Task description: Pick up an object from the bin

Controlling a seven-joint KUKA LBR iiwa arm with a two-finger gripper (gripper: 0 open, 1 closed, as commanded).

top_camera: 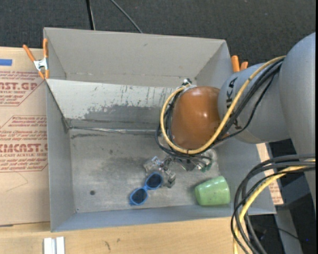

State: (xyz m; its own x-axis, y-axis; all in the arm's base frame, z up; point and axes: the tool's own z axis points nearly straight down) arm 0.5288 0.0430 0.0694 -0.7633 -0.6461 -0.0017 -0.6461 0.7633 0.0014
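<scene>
We see the gripper (161, 172) low in the bin (95, 157), at the far end of the glasses (146, 188). They are small and blue with two oval lenses, and they lie slantwise close to the near wall. We cannot tell how wide the claw stands or whether it grips them. A green cup (212, 191) lies just right.

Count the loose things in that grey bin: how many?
2. Blue toy sunglasses lie near the lower wall, by the claw; a green cup lies in the bin's lower right corner. The arm may hide more.
</scene>
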